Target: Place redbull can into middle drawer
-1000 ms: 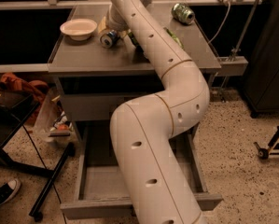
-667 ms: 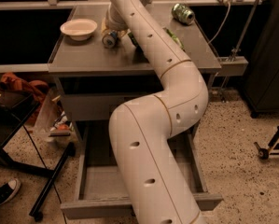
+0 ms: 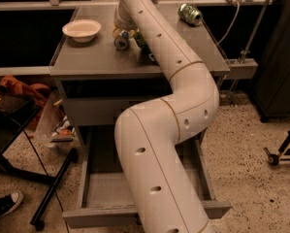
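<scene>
redbull can [image 3: 120, 43] on its side at pincer [image 3: 122, 33] tip

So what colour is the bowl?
The bowl is creamy white, clearest in the camera view; it sits on the cabinet top beside the gripper.

One camera only. It looks down and forward from above, along my own arm [image 3: 169, 130], which fills the near centre. The open middle drawer [image 3: 103, 191] lies close below the lens, the cabinet top [image 3: 86, 57] farther out. My gripper [image 3: 120, 32] sits far off, over the cabinet top, at the redbull can [image 3: 121, 43].
</scene>
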`<state>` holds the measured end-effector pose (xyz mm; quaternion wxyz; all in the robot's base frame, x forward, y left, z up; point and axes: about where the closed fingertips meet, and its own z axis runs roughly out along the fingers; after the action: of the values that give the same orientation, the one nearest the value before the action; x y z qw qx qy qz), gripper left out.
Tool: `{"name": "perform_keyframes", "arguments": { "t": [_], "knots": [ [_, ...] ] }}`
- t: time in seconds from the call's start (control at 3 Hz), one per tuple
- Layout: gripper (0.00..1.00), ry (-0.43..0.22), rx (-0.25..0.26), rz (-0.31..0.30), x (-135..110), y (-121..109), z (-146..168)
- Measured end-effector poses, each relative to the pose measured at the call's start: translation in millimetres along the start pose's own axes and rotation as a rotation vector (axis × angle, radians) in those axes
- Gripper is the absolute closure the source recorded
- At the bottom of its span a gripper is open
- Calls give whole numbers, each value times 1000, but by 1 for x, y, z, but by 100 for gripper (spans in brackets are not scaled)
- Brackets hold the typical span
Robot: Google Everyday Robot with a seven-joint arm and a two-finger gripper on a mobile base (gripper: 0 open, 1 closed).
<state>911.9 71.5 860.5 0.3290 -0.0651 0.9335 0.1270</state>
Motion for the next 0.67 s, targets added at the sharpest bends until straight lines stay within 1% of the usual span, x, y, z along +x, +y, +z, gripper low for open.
{"name": "perform_keyframes", "arguments": {
  "t": [0.33,0.67],
  "knots": [
    [100,-10,-13,11,-6,-6,-23],
    [100,-41,-83,21,-17,-7,-47]
  ]
}}
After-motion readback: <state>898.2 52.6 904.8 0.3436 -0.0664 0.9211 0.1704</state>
